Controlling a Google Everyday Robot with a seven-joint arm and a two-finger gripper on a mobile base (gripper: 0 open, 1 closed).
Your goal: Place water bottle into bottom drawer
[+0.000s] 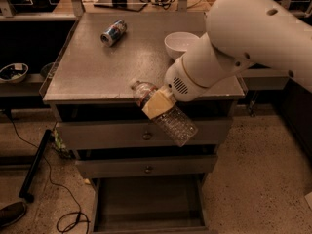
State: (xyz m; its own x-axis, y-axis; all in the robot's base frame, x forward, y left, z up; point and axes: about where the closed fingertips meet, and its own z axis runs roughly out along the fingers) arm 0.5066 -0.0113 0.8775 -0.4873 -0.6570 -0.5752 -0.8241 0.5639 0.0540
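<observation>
while gripped mid-body, the water bottle is held tilted at the front edge of the surface, cap end up-left, base down-right in front of the top drawer. the fingers of the gripper are closed tight on the bottle. the bottom drawer is seen open below, well apart from the bottle. a soda can is laid on its side at back left. a white bowl is set by the arm.

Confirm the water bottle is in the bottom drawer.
No, the gripper holds the water bottle before the top drawer, above the bottom drawer.
</observation>
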